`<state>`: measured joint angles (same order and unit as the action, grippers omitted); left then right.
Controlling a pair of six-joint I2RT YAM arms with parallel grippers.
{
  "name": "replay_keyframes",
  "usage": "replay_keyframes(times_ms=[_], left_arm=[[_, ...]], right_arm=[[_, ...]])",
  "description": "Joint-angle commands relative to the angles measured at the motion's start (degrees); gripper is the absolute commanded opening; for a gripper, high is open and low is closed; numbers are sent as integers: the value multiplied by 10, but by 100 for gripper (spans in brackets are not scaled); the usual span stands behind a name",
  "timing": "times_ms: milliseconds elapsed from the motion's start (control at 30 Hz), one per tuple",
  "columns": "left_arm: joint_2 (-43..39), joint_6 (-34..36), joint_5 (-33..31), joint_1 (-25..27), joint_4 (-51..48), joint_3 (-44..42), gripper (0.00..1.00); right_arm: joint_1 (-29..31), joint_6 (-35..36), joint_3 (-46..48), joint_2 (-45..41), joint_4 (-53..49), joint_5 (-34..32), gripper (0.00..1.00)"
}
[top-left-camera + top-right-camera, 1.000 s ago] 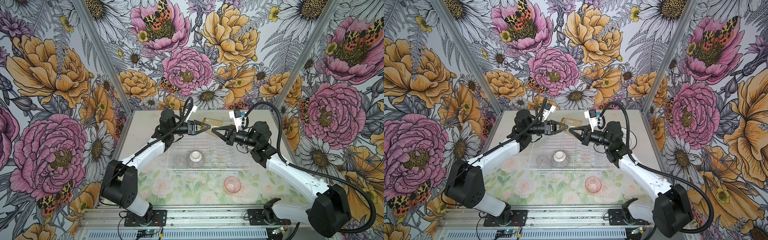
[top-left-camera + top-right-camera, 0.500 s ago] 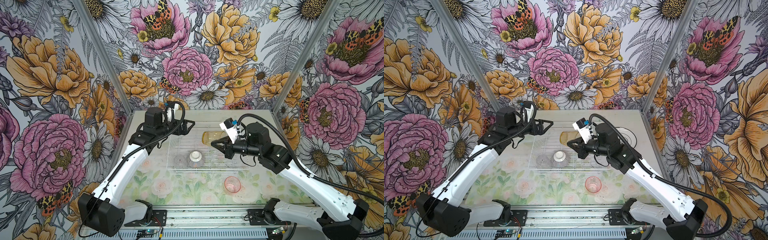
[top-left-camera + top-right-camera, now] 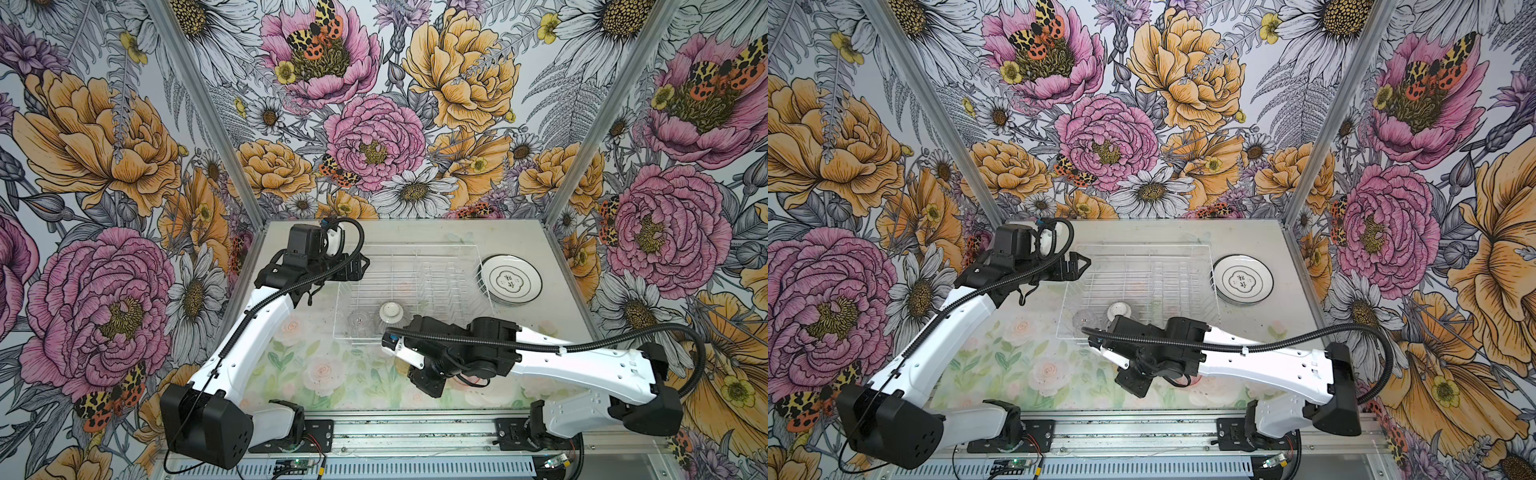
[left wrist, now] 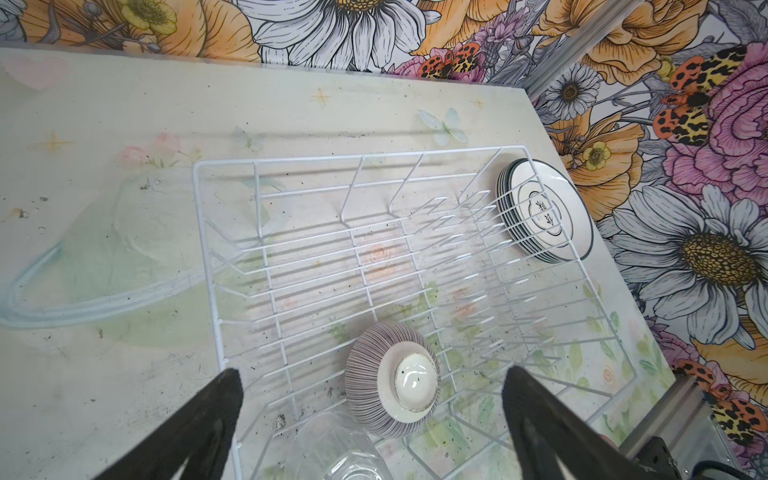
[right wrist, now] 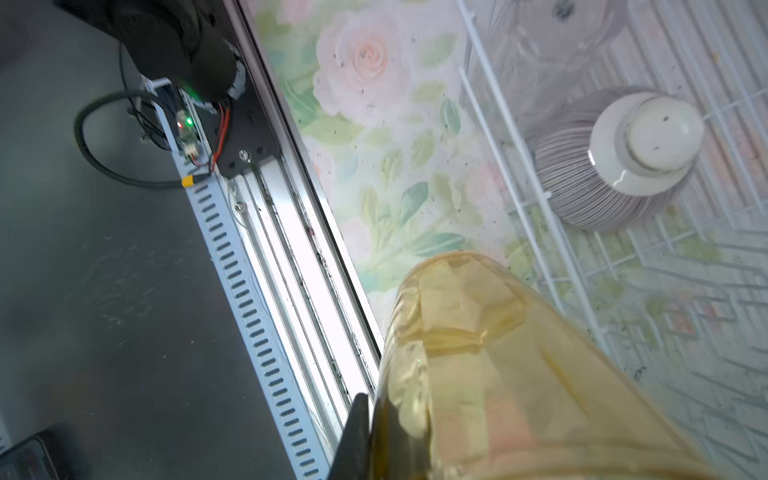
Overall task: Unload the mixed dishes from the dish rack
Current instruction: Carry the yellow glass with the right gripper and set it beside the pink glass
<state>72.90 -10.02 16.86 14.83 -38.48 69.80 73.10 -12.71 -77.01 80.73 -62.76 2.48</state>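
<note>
Nearest, just off the near side of the rack (image 3: 415, 249), the right gripper (image 5: 370, 415) is pinched tight on the wall of an amber tumbler (image 5: 498, 374). One black finger (image 5: 353, 436) lies outside the glass and its partner is hidden behind it. The tumbler is faceted and see-through, and the frame edge cuts it off in the right wrist view. In both top views the right arm (image 3: 561, 361) covers it, so whether it touches the desk (image 3: 316, 365) cannot be told.

The rack is thin white wire, rectangular, with upright prongs toward its right half. In its near left corner stands a clear tumbler (image 3: 358, 322), barely readable against the pale floral desk and cut off in the left wrist view (image 4: 332, 449). Just right of it inside the rack sits the bowl (image 3: 392, 312), upside down, with finely ribbed grey-purple sides and a glossy white foot on top (image 4: 415, 382).

Outside the rack's right wall lies a stack of round white plates (image 3: 511, 282) with dark rims, the top one printed with characters. Rack wires cross the stack in the left wrist view (image 4: 540, 212), and whether it touches the rack is unclear.

Over the rack's far left corner hangs the left gripper (image 3: 358, 266), jaws spread wide and empty
</note>
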Motion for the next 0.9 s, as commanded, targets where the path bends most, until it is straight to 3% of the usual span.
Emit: replay_keyframes(times_ms=[0,567,867], left_arm=[[6,14,-20,-10,-10,-1,99],[16,23,-6,-23,-11,-4,99],[18,27,-2,-29,-11,-6,99]], right_arm=[[0,6,6,13,-32,-24,0],[-32,65,5,169,-54,-19,0],[-53,85,3,208,-54,-19,0]])
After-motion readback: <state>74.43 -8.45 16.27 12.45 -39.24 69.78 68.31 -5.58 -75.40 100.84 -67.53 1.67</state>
